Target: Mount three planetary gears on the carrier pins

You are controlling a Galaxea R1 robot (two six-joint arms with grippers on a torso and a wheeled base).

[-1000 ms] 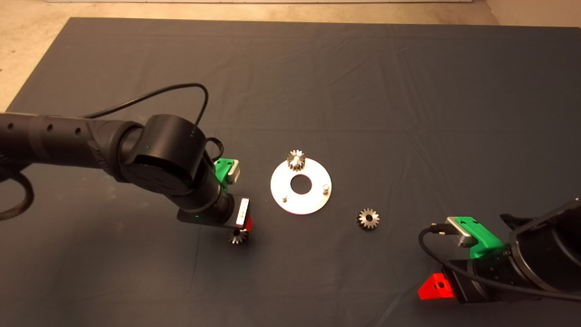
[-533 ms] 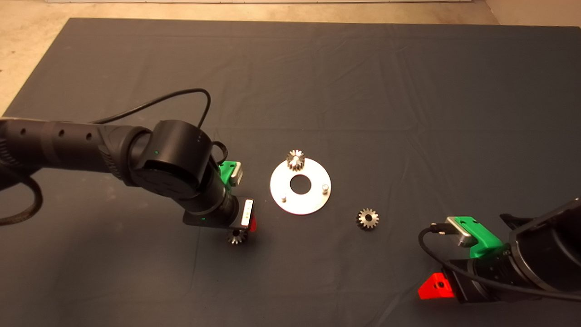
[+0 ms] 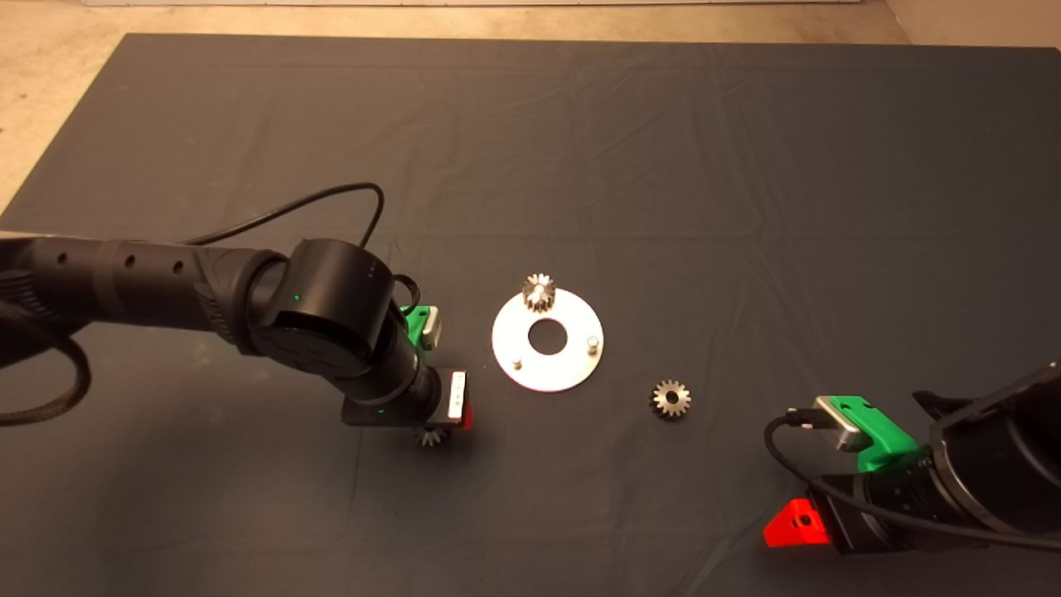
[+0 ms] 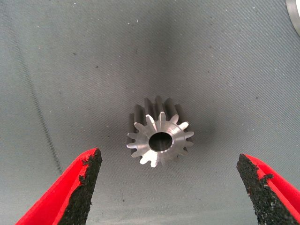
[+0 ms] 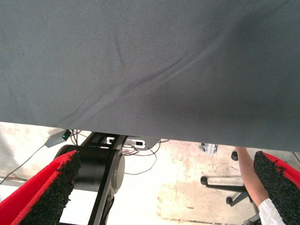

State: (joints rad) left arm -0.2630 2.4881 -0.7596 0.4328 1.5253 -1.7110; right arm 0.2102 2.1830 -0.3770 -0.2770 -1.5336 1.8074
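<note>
The silver disc [image 3: 548, 340] lies mid-mat with one planetary gear [image 3: 540, 292] seated on its far carrier pin; two bare carrier pins [image 3: 592, 342] [image 3: 517, 362] stand at its near side. A second gear [image 3: 670, 399] lies flat on the mat to the disc's right. A third gear [image 3: 430, 437] [image 4: 161, 139] lies on the mat left of the disc, mostly hidden under my left gripper [image 3: 452, 414] in the head view. In the left wrist view that gripper [image 4: 173, 187] is open, its fingers [image 4: 82, 185] straddling the gear without touching it. My right gripper [image 3: 796, 524] [image 5: 164, 187] is parked open at the lower right.
The dark mat [image 3: 663, 166] has shallow wrinkles. Past its edge, the right wrist view shows floor, a black robot base [image 5: 98, 171], cables, a chair base [image 5: 225, 185] and a person's arm [image 5: 251, 183]. Bare floor [image 3: 50, 83] borders the mat at the far left.
My left arm has moved slightly right and lower over the third gear, covering more of it in the head view. The right arm, the disc and the other gears are unmoved.
</note>
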